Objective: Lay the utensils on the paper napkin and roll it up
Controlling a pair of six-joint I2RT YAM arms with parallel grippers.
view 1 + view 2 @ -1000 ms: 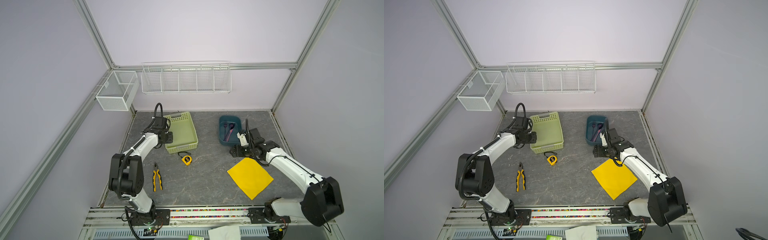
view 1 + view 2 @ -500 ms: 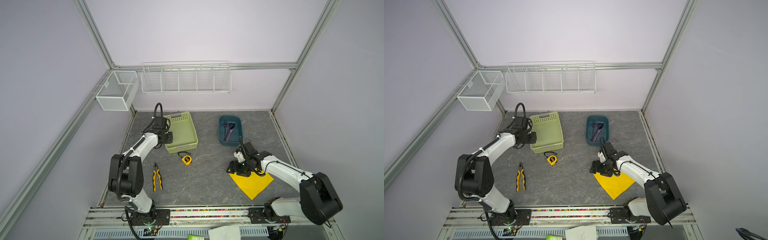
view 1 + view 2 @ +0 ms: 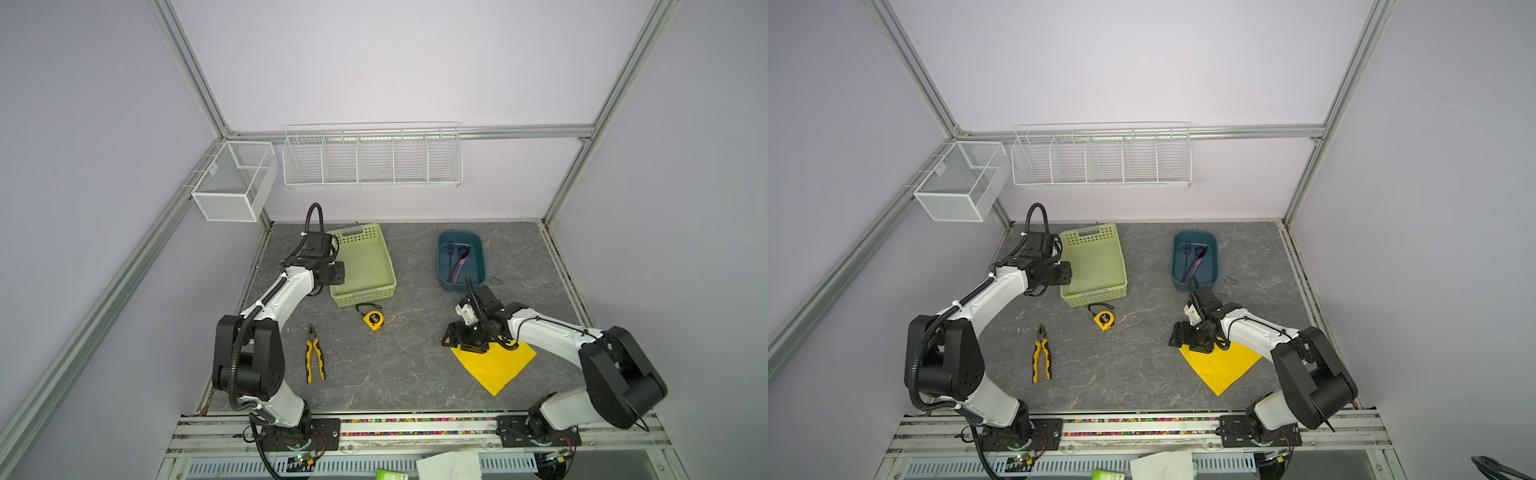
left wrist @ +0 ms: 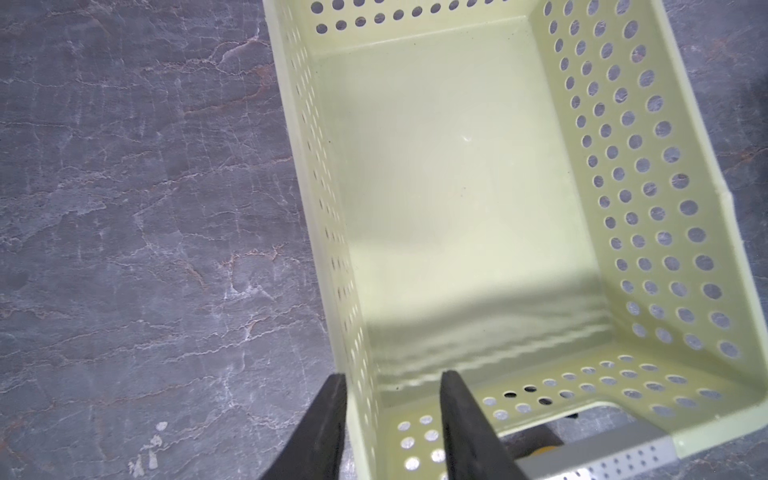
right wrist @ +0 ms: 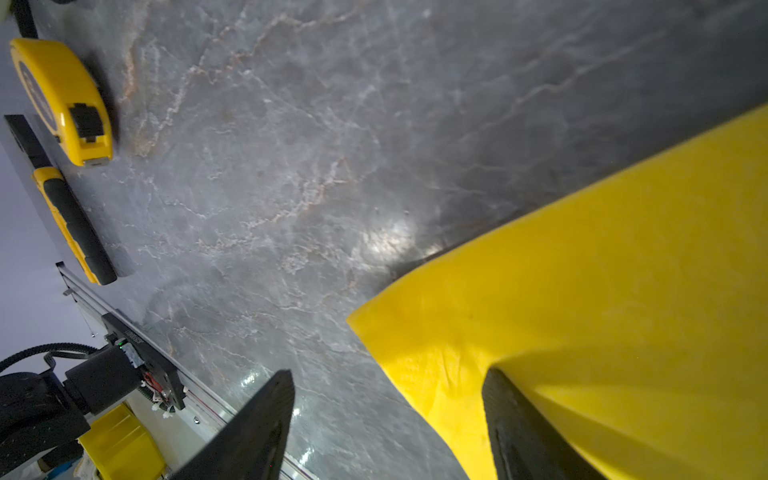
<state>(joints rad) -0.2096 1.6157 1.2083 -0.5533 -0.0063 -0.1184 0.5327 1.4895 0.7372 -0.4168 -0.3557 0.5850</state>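
The utensils, a dark fork [image 3: 451, 259] and spoon [image 3: 462, 258], lie side by side inside a blue bin [image 3: 440, 268] at the back right. The yellow paper napkin [image 3: 496, 365] lies flat on the table, nearer the front. My right gripper [image 3: 459, 347] hangs low over the napkin's left corner and is open. In the right wrist view one finger is above the napkin [image 5: 623, 291] and the other above bare table. My left gripper [image 3: 338, 272] is open and straddles the left wall of a green basket [image 4: 291, 124], with a gap on the inner side.
A yellow tape measure [image 3: 372, 320] sits in front of the green basket [image 3: 365, 297]. Yellow-and-black pliers [image 3: 314, 359] lie at the front left. Two white wire baskets [image 3: 372, 160] [image 3: 232, 187] hang on the back and left walls.
My right gripper has moved from beside the blue bin toward the front, down onto the napkin's left corner. The left arm has stayed at the green basket.
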